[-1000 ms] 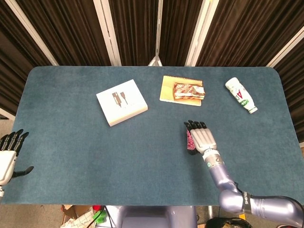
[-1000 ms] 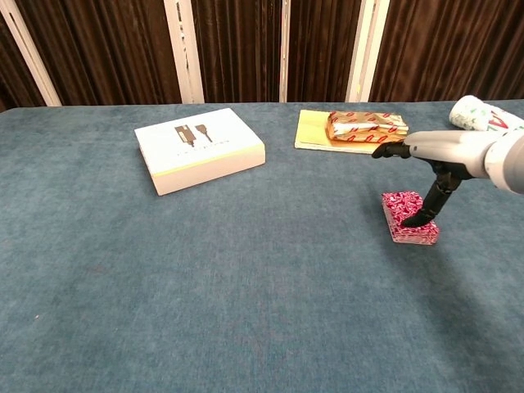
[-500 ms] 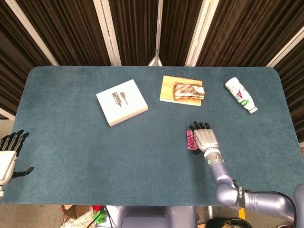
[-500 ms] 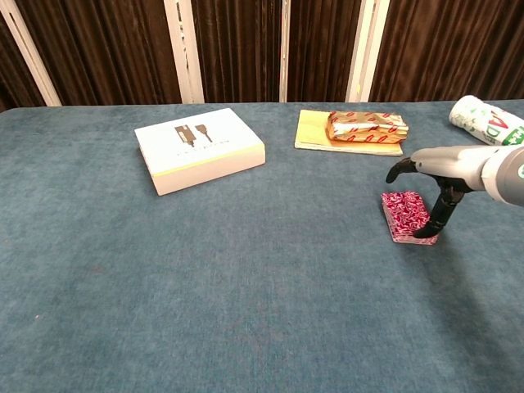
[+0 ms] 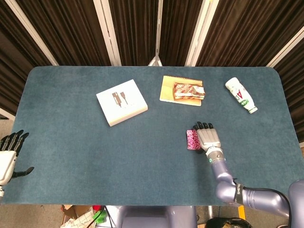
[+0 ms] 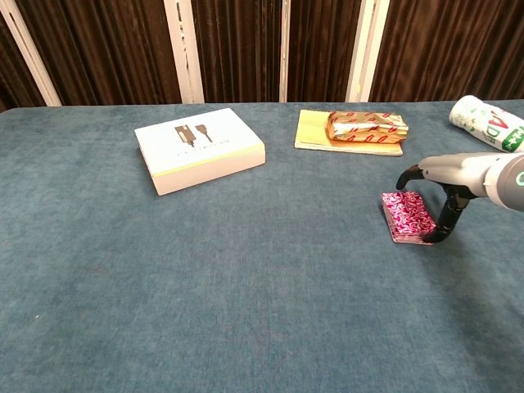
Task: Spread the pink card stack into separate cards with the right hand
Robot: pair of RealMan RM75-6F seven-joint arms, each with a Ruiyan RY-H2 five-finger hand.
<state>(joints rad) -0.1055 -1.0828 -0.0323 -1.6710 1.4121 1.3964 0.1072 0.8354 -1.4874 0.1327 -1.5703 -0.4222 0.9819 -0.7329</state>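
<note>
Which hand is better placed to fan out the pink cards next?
Right. The right hand sits beside the pink card stack, a fingertip at its near right edge. The left hand hangs off the table's far left edge, well away.

The letters "AD" are legible on the bottle; the white box (image 6: 199, 150) shows only two plug pictograms

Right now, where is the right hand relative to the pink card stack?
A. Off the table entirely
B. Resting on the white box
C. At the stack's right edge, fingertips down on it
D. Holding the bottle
C: the right hand has its fingertips down at the right edge of the pink card stack, which lies unspread on the table.
</note>
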